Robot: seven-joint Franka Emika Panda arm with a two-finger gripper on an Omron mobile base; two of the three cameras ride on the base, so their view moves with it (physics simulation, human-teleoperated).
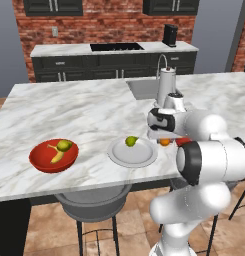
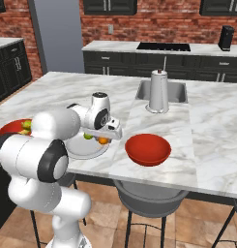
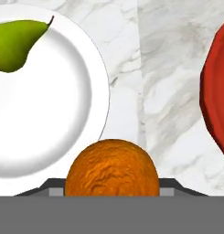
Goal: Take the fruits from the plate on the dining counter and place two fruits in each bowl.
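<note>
Two fruits, a banana (image 1: 56,156) and a green one (image 1: 64,145), already lie in the left bowl (image 1: 40,161) in the left base view, so that bowl looks done; the plate (image 1: 139,157) sits to its right on the near part of the counter (image 1: 69,107), with a pear (image 1: 131,141) on its far side. Just right of the plate, under the arm's wrist, an orange (image 1: 165,142) shows, with a sliver of the other bowl (image 1: 183,141) beside it. From the right base view, the gripper (image 2: 103,137) hangs over the plate's (image 2: 83,153) right edge with the orange (image 2: 103,140) beneath it, above the surface, and the empty right bowl (image 2: 148,150) stands near on the right; the left bowl (image 2: 8,128) peeks out behind the arm. Through the hand view, the orange (image 3: 112,168) fills the bottom centre right where the fingertips belong, hiding them, so I judge the gripper clamped on it, carrying it across the strip of marble between the plate (image 3: 58,114) and the red bowl (image 3: 218,96). The pear (image 3: 17,43) remains on the plate, probably the last to move.
</note>
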